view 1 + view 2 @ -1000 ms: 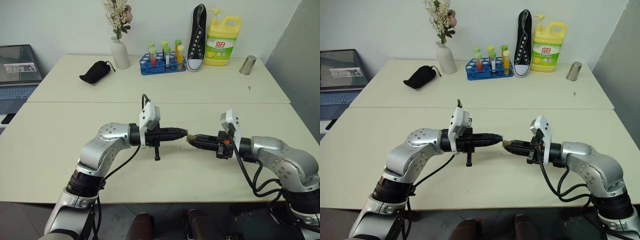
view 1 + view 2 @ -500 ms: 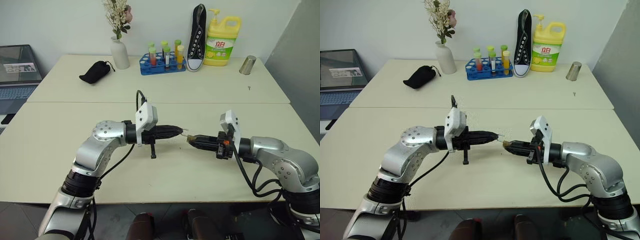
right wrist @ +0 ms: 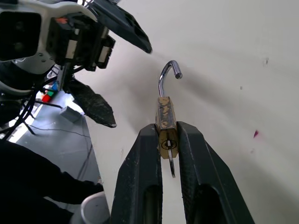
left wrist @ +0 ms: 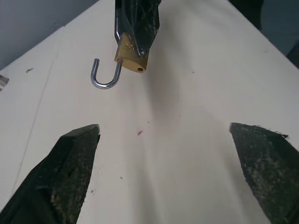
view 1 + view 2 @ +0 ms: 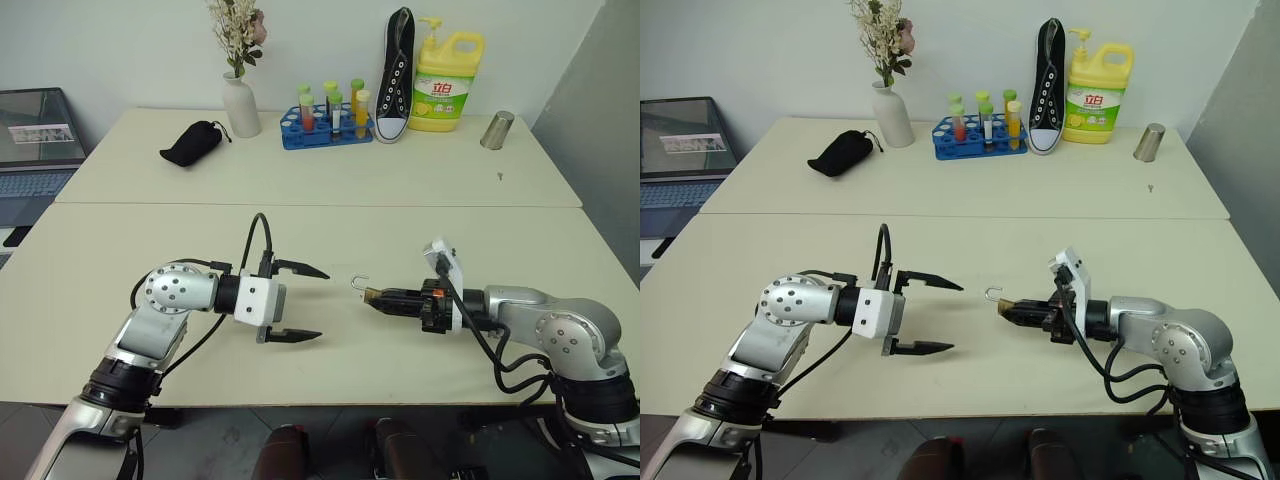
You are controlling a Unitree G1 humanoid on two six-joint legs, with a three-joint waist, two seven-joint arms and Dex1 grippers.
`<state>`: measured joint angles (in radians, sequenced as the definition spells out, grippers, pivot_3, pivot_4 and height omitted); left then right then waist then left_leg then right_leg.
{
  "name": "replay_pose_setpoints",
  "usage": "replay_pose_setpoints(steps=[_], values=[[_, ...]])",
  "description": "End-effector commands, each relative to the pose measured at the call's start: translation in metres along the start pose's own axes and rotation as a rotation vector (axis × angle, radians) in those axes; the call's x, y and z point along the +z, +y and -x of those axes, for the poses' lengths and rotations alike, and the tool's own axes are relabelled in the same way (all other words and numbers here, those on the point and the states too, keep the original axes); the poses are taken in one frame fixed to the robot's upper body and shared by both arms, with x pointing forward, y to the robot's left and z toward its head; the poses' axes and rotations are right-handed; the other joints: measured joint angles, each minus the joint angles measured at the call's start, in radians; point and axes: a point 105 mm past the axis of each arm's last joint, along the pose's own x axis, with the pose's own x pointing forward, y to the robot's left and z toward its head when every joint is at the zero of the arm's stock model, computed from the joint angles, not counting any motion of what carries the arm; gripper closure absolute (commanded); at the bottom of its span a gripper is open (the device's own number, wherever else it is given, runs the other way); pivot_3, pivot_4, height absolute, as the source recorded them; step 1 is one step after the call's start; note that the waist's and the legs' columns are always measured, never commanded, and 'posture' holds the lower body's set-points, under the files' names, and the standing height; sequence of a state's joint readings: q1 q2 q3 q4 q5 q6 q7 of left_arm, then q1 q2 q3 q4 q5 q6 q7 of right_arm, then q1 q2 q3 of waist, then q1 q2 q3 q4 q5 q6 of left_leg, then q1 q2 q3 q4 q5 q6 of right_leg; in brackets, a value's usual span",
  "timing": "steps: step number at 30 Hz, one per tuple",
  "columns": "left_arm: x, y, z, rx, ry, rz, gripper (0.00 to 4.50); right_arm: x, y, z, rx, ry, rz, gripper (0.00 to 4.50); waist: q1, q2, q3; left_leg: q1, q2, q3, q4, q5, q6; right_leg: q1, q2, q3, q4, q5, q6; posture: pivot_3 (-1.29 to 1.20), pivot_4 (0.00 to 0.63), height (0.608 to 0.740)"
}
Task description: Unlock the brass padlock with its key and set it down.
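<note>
- I count one padlock (image 4: 130, 55).
- Two grippers: left (image 5: 302, 302), right (image 5: 376, 297).
- One vase (image 5: 240, 105), one shoe (image 5: 396, 75), one bottle (image 5: 446, 83), one cup (image 5: 495, 130), one pouch (image 5: 192, 143).

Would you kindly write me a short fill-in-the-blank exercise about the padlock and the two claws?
1. The brass padlock is pinched in the ____ claw.
2. Its silver shackle has swung ____.
3. The left claw holds ____.
4. The table under the padlock is coloured ____.

Missing words: right; open; nothing; cream
</note>
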<state>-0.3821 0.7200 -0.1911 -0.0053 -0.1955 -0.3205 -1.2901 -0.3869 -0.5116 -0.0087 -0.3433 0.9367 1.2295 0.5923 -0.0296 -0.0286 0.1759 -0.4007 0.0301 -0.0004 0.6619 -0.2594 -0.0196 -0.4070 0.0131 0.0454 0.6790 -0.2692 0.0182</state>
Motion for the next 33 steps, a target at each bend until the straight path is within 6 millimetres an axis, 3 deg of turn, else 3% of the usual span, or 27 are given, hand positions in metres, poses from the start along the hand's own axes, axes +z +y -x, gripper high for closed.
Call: replay_pose_setpoints(steps=[1, 9, 15, 22, 27, 31, 33], values=[[0.006, 0.003, 0.004, 0.014, 0.000, -0.053, 0.00, 0.007, 0.002, -0.004, 0.014, -0.009, -0.047, 4.37, 0.000, 0.000, 0.000, 0.000, 0.000, 0.000, 0.000, 0.000, 0.000, 0.000, 0.000, 0.000, 0.000, 0.000, 0.000, 0.00, 0.150, 0.740], [0.004, -0.001, 0.001, 0.018, 0.004, -0.059, 0.00, -0.008, -0.034, -0.019, -0.103, 0.081, -0.177, 4.37, -0.001, 0.000, 0.000, 0.000, 0.000, 0.001, 0.000, 0.000, 0.000, 0.000, 0.001, 0.000, 0.000, 0.000, 0.000, 0.00, 0.150, 0.740], [0.004, -0.004, -0.001, 0.020, 0.002, -0.058, 0.00, -0.016, -0.040, -0.019, -0.120, 0.140, -0.184, 4.37, -0.002, 0.000, 0.000, 0.000, 0.000, 0.001, 0.000, 0.000, 0.000, -0.001, 0.001, -0.001, 0.000, 0.000, 0.000, 0.00, 0.150, 0.740], [0.004, -0.006, -0.005, 0.026, -0.008, -0.023, 0.00, -0.023, -0.048, -0.002, -0.167, 0.192, -0.186, 2.00, -0.001, 0.000, 0.000, 0.000, 0.000, 0.001, 0.000, 0.000, 0.000, 0.000, 0.001, -0.001, 0.000, 0.000, 0.000, 0.00, 0.150, 0.740], [0.002, -0.005, -0.008, 0.044, -0.007, 0.170, 0.00, -0.025, -0.052, 0.023, -0.227, 0.211, -0.071, 0.20, 0.005, 0.000, 0.000, 0.000, -0.002, 0.000, 0.000, 0.000, 0.000, 0.000, -0.001, -0.001, -0.001, 0.000, 0.000, 0.00, 0.150, 0.740], [-0.005, -0.004, -0.007, 0.066, 0.040, 0.305, 0.00, -0.025, -0.043, 0.039, -0.254, 0.229, 0.244, 0.04, 0.005, 0.000, 0.000, 0.000, -0.002, 0.000, 0.000, 0.000, 0.000, 0.000, 0.000, -0.002, -0.001, -0.001, 0.001, 0.00, 0.150, 0.740], [-0.005, -0.004, -0.006, 0.066, 0.051, 0.335, 0.00, -0.025, -0.037, 0.043, -0.245, 0.222, 0.309, 0.04, 0.001, 0.000, 0.001, 0.000, -0.001, 0.000, 0.000, 0.000, 0.000, 0.000, 0.000, -0.002, -0.001, -0.001, 0.002, 0.00, 0.150, 0.740]])
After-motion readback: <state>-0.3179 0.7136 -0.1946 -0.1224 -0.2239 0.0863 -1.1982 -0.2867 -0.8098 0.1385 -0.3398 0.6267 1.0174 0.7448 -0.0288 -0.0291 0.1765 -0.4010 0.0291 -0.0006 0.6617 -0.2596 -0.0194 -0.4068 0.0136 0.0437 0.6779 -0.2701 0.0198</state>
